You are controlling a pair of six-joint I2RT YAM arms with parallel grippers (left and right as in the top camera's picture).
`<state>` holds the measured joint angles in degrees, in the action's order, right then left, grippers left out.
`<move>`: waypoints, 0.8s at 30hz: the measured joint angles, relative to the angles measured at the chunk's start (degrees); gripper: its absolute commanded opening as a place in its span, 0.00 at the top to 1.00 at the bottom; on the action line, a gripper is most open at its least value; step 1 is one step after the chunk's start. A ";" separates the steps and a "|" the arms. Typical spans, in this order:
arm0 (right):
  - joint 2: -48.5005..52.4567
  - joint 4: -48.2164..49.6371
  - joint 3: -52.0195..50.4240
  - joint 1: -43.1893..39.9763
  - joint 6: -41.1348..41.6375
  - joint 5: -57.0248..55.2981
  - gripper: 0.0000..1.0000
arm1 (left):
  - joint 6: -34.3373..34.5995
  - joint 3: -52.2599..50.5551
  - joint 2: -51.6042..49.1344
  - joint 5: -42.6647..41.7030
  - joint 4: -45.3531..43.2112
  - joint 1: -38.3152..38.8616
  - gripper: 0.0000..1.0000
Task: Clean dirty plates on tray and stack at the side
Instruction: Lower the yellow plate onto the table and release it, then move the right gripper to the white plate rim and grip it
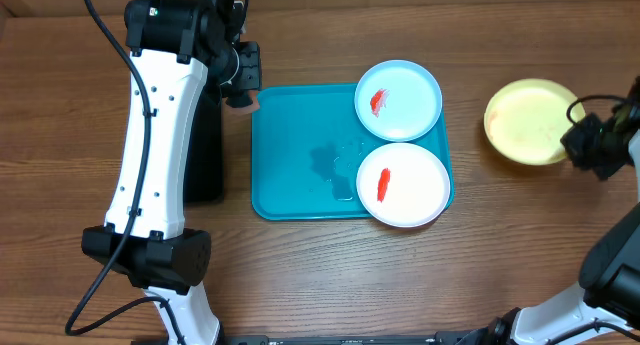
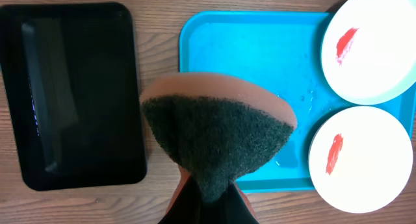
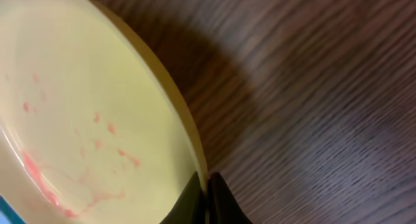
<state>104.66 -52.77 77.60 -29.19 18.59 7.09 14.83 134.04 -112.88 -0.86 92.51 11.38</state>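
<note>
The turquoise tray point(image 1: 300, 155) holds the light blue plate point(image 1: 398, 100) at its far right corner and the white plate point(image 1: 402, 184) at its near right corner, each with a red smear. Both also show in the left wrist view: tray point(image 2: 247, 55), blue plate point(image 2: 370, 45), white plate point(image 2: 361, 159). My left gripper point(image 1: 240, 93) is shut on a sponge point(image 2: 218, 136), orange with a dark green scouring face, above the tray's left edge. My right gripper point(image 1: 585, 143) is shut on the rim of the yellow-green plate point(image 1: 530, 120), right of the tray. That plate point(image 3: 84, 107) shows faint pink smear traces.
A black rectangular tray point(image 2: 71, 94) lies left of the turquoise tray, mostly under my left arm in the overhead view. A few water drops sit on the turquoise tray's middle point(image 1: 340, 160). The rest is wooden tabletop point(image 1: 520, 245).
</note>
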 measured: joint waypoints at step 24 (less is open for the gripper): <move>0.42 -18.97 7.65 1.68 -0.24 2.01 0.53 | 0.00 -0.31 0.00 0.00 -0.35 0.00 0.96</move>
<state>105.08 -71.75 85.25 -27.51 18.35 9.10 14.83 133.73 -112.88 -0.86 92.16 11.38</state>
